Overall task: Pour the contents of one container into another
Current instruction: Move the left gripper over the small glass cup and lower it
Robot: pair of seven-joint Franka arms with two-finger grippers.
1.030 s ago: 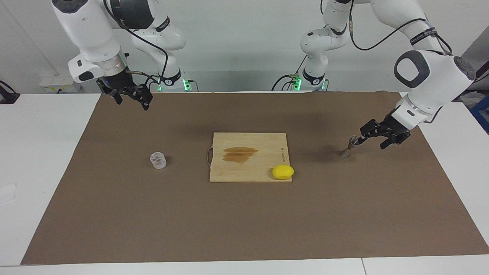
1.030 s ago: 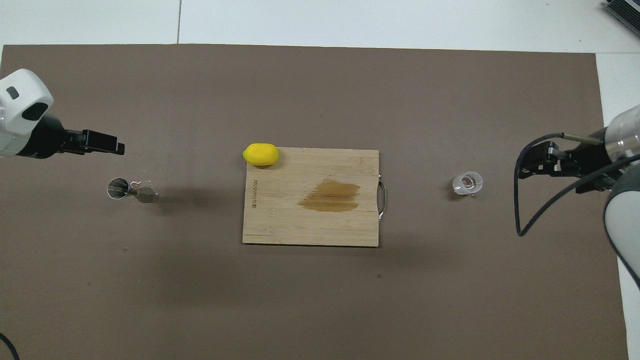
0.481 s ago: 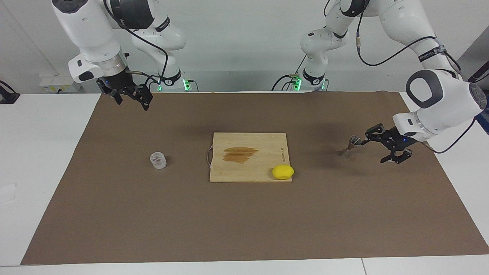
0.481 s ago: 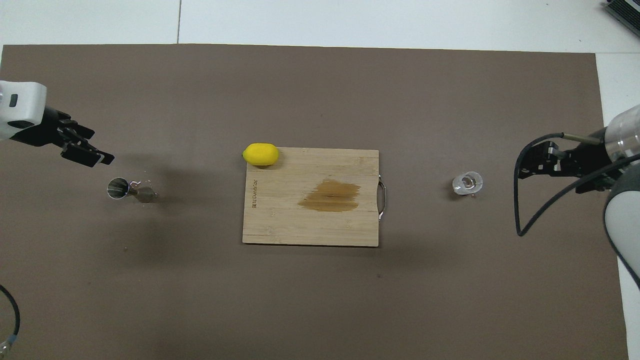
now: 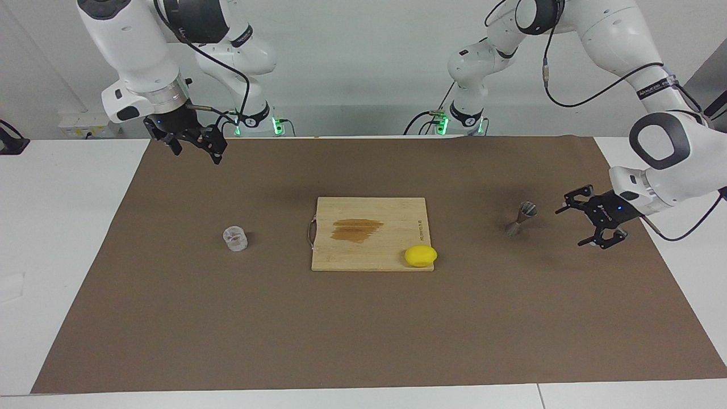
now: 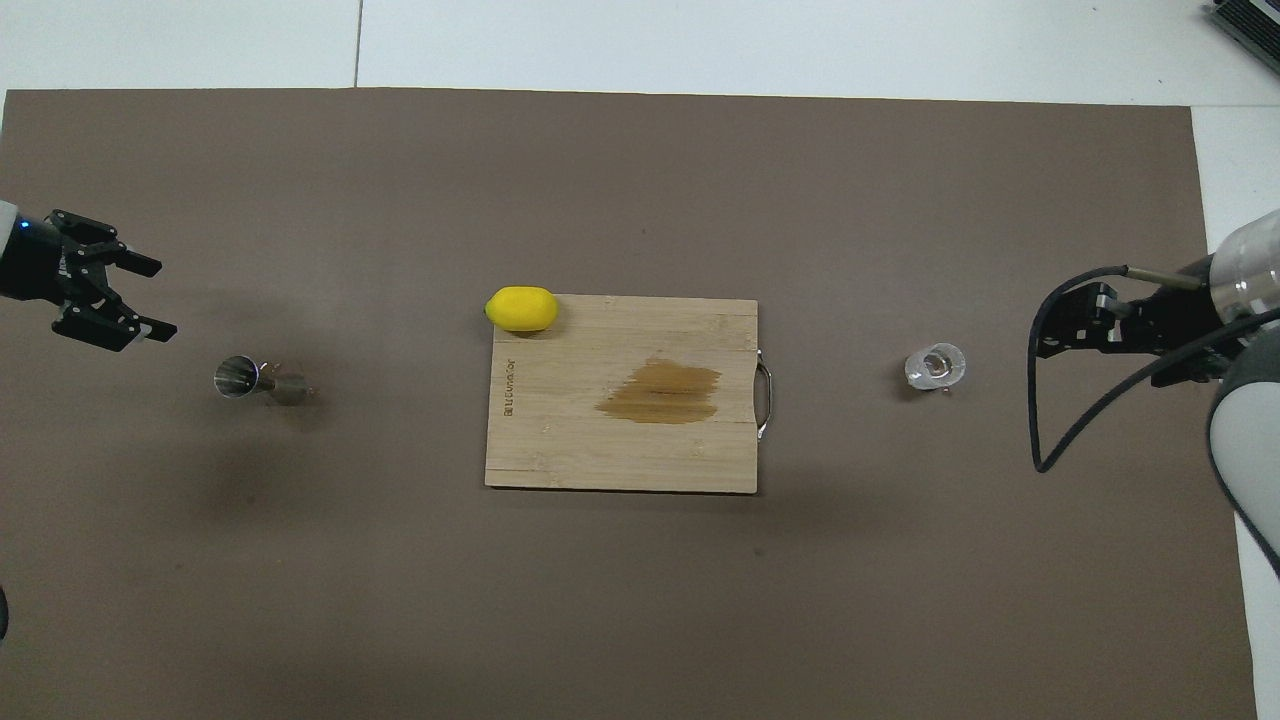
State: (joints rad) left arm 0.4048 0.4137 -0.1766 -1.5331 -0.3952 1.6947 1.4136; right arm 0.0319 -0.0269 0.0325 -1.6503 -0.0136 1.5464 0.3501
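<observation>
Cup [image 5: 234,238], clear and short, stands upright on the brown mat [image 5: 363,341] toward the right arm's end of the surface [image 5: 62,227], level with the cutting board [image 5: 369,267] and well apart from it; its contents cannot be made out; nothing touches it. Jigger [image 5: 521,218], silvery and narrow-waisted, stands upright on the mat toward the left arm's end, about as far from the robots as the cup, with the board between the two; in the overhead view its open top shows as a bright ring [image 6: 236,377]. Board lies at the middle of the mat, a dark stain [image 5: 356,229] on its face and a metal handle on the edge facing the cup; a lemon [image 5: 420,255] rests at the board's corner farthest from the robots, on the jigger's side. Left gripper [image 5: 592,222] hangs low over the mat just beside the jigger, toward the left arm's end; fingers spread, grasping nothing, clear of the jigger. Right gripper [image 5: 193,149] hangs raised over the mat toward the right arm's end, well apart from the cup; fingers spread, empty.
</observation>
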